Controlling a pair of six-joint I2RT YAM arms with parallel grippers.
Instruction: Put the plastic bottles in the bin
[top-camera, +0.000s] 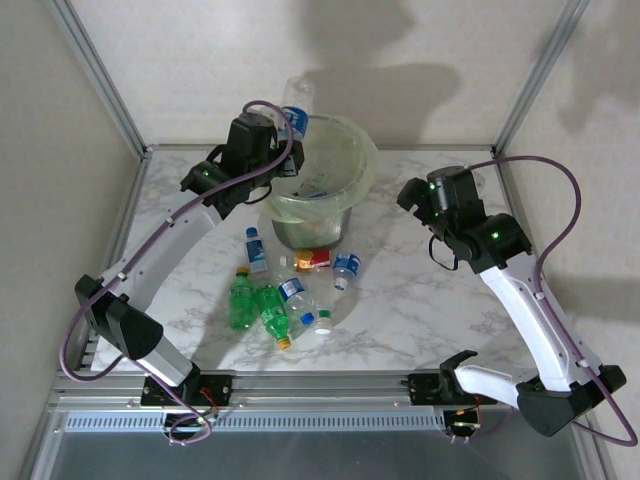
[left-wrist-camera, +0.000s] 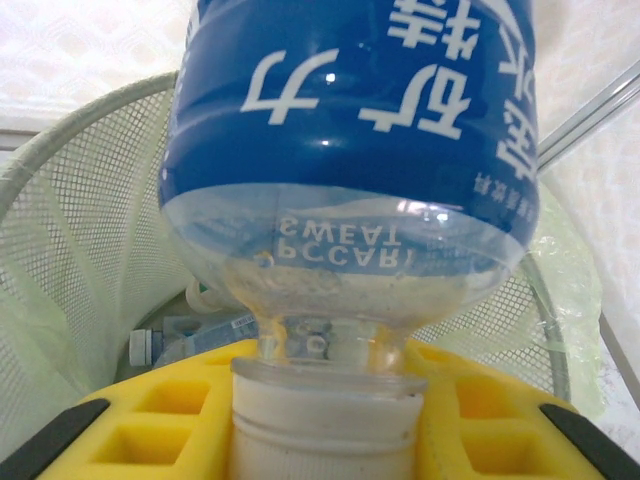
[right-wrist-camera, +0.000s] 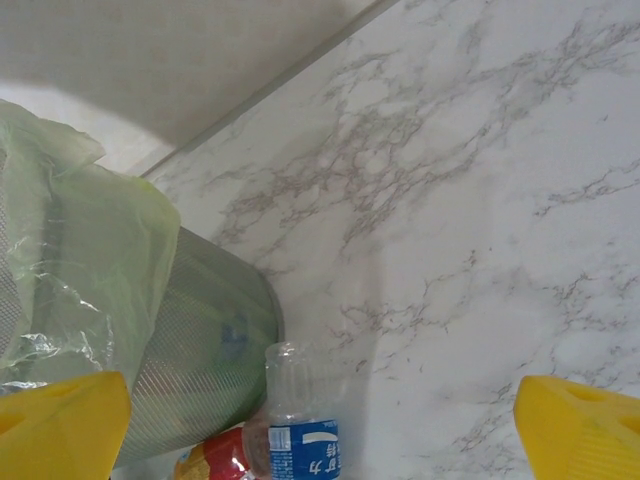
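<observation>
The left gripper (left-wrist-camera: 320, 410) is clamped on the neck of 1 blue-labelled bottle (left-wrist-camera: 350, 130), its body standing out beyond the yellow pads (left-wrist-camera: 150, 420) at the far left edge of the bin (top-camera: 365, 165). From the overhead view the bottle looks to sit over the rim rather than the middle, so a release here could bounce it off the loose green liner (top-camera: 352, 138) and drop it behind the can. Held only by the neck, it could also pivot in the grip, and a lower reach risks snagging the liner. At least 1 bottle (left-wrist-camera: 170, 345) already lies inside. The remaining bottles (top-camera: 290, 295) lie on the table just in front of the bin, the red-labelled one (top-camera: 315, 258) apparently touching its base; round and light, they are likely to roll if nudged. The right gripper (top-camera: 415, 198) hovers right of the bin with jaws wide apart and empty; picking against the can could shove it.
</observation>
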